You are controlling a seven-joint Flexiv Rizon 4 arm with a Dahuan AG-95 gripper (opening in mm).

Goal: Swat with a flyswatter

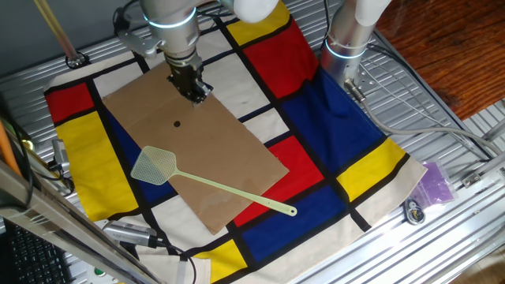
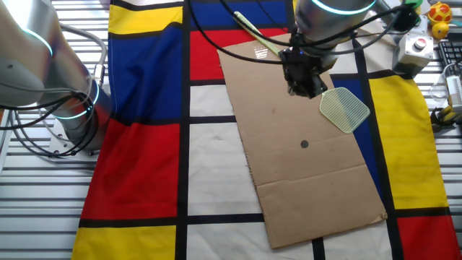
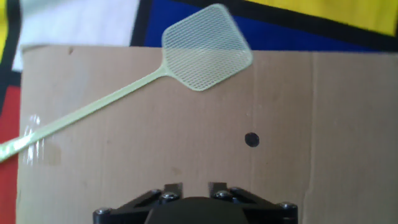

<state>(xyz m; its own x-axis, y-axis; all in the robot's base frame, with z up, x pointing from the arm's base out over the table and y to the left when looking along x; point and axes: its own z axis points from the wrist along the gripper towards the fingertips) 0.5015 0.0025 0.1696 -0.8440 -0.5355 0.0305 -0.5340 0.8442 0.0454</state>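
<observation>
The pale yellow-green flyswatter [image 1: 170, 173] lies flat across a brown cardboard sheet [image 1: 213, 142]. Its mesh head [image 1: 154, 166] reaches over the sheet's edge onto the cloth. It also shows in the other fixed view [image 2: 345, 108] and in the hand view [image 3: 205, 56]. My gripper [image 1: 197, 93] hangs above the far part of the cardboard, well apart from the swatter. Its jaws stand slightly apart and hold nothing. It shows too in the other fixed view [image 2: 303, 88] and the hand view [image 3: 195, 186]. A small black dot [image 3: 251, 140] marks the cardboard between gripper and swatter head.
A red, blue, yellow and white checked cloth [image 1: 347, 142] covers the table. A second arm's base [image 1: 347, 39] stands at the back right. Cables and a purple object [image 1: 436, 184] lie off the cloth's right side. Small coloured items [image 2: 437, 18] sit at one corner.
</observation>
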